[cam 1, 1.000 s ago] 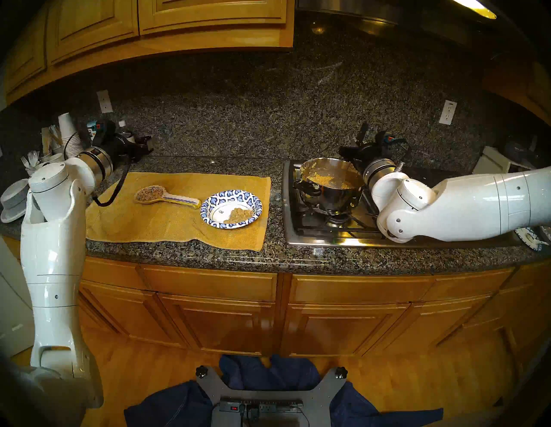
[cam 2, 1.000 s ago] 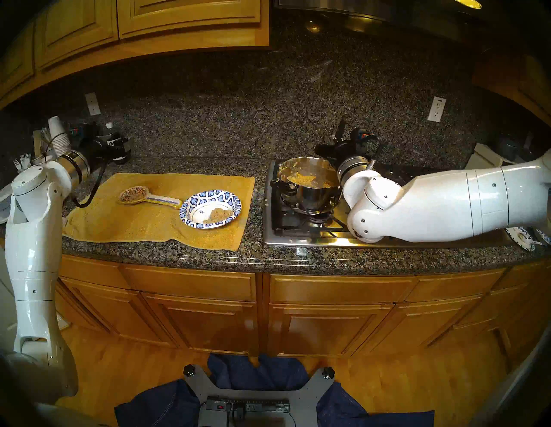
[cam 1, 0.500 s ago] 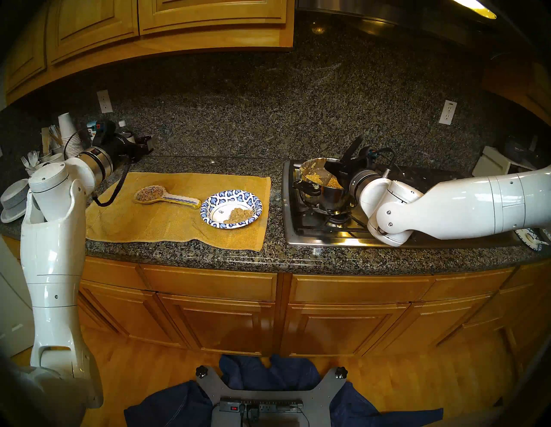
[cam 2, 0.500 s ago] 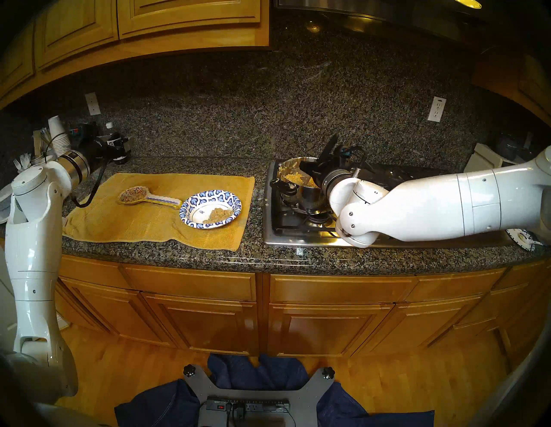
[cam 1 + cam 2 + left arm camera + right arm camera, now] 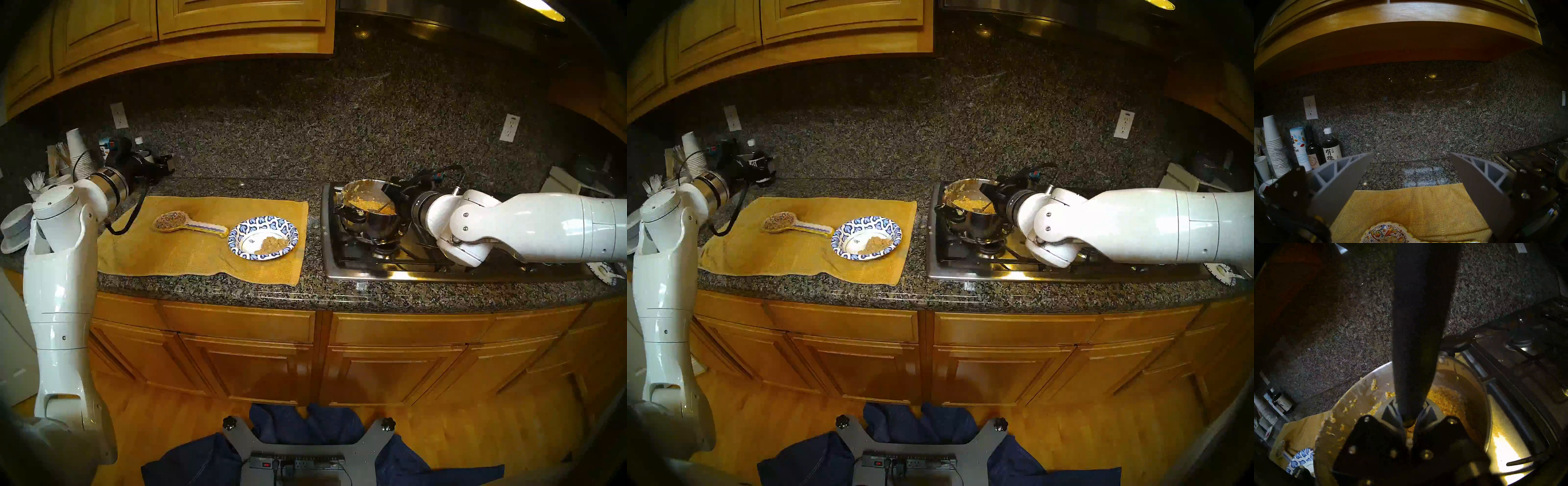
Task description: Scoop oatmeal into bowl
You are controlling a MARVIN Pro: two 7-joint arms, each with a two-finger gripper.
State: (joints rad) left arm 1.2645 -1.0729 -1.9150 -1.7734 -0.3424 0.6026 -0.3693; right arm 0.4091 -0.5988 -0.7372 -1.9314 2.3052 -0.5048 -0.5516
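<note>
The paper bowl (image 5: 249, 225) with a blue-and-white swirl rim sits on a yellow towel (image 5: 203, 251) and holds a small heap of oatmeal (image 5: 269, 244). More oatmeal (image 5: 368, 204) lies in the steel pot (image 5: 373, 225) on the stove. My right gripper (image 5: 390, 194) is at the pot's right rim, shut on a black utensil handle (image 5: 1417, 327). A thin shaft (image 5: 383, 205) reaches into the pot; the scoop end is hidden. My left gripper (image 5: 1411, 169) is open and empty over the towel's back left edge.
A painted ceramic spoon rest (image 5: 183, 224) lies on the towel left of the bowl. Stacked cups (image 5: 1272, 146), bottles (image 5: 1330, 146) and grey-and-white bowls (image 5: 15, 230) crowd the left. The stove grate (image 5: 390, 261) surrounds the pot. Another patterned plate (image 5: 605, 273) sits far right.
My right wrist has turned and come over the pot's right rim. The black handle, which stood upward, has tipped down and the utensil now reaches into the pot. The left arm has not moved.
</note>
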